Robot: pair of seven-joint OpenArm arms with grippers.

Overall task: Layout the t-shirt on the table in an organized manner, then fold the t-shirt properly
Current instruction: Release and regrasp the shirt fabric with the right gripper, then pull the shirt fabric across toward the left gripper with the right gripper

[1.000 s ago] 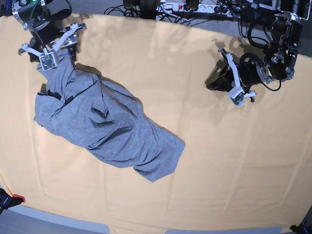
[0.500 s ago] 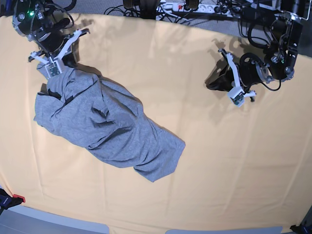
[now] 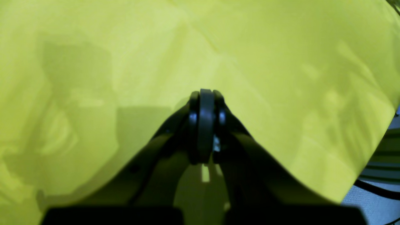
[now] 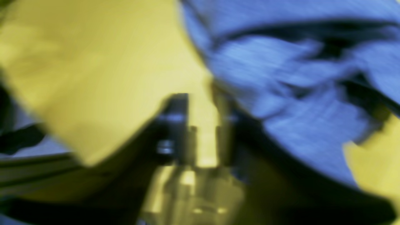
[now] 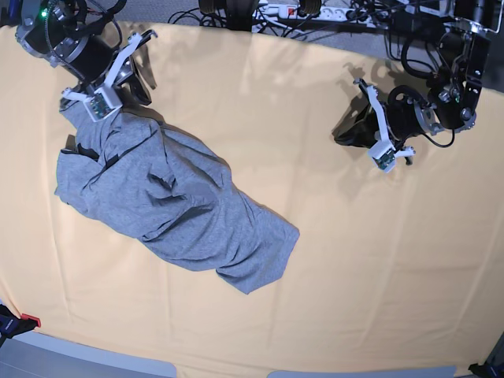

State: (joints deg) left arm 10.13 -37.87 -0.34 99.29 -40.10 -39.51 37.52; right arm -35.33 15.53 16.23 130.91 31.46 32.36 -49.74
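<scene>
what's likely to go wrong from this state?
1. The t-shirt lies bunched in a diagonal heap, layers overlapping; a pinch near its top edge may catch several layers and drag the heap instead of spreading it.
2. The right wrist view is motion-blurred, so the right gripper is hard to aim at the hem.
3. The left gripper sits shut over bare table, far from the shirt; one-armed pulling could leave it skewed.

matt heathered knit t-shirt (image 5: 169, 205) on smooth cloth-covered table (image 5: 315, 252)
</scene>
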